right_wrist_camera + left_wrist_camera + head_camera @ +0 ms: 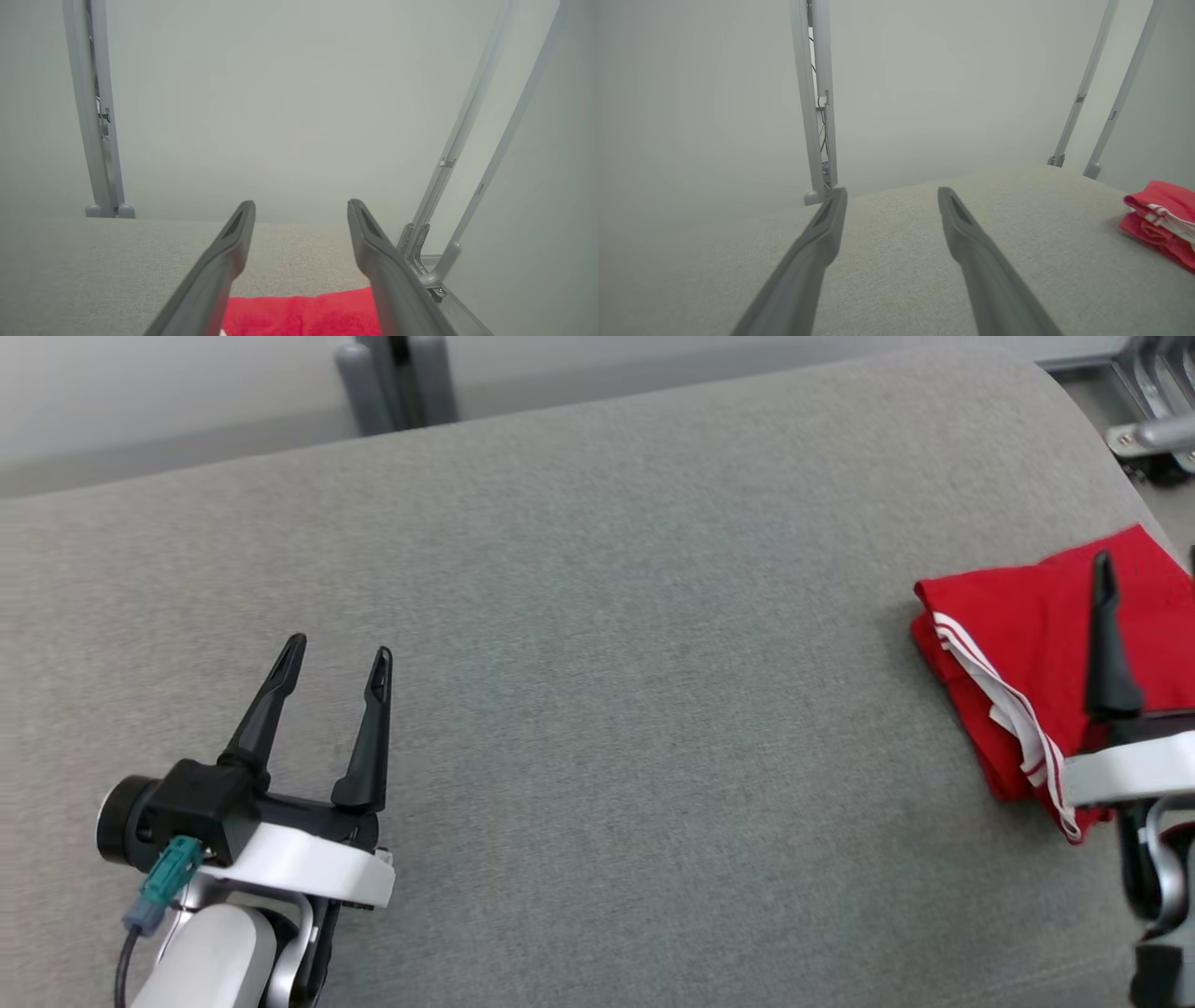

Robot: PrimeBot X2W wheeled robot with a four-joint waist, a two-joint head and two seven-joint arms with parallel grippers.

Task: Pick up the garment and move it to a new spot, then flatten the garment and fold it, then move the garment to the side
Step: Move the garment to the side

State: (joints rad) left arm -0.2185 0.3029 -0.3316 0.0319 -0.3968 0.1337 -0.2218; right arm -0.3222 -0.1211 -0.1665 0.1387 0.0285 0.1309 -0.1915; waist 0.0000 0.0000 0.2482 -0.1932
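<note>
Left hand (339, 649): fingers spread wide apart, holding nothing, low over the grey table (607, 663), well apart from the garment (1018, 616). Right hand (1148, 560): also apart, nothing between the fingers, placed over the garment; touching it or not, cannot tell. Garment: red with white stripes, folded in layers, lying at the right edge of the table. Behind the table, grey metal posts (817, 93) against a pale wall. Counted: two hands, one garment.
</note>
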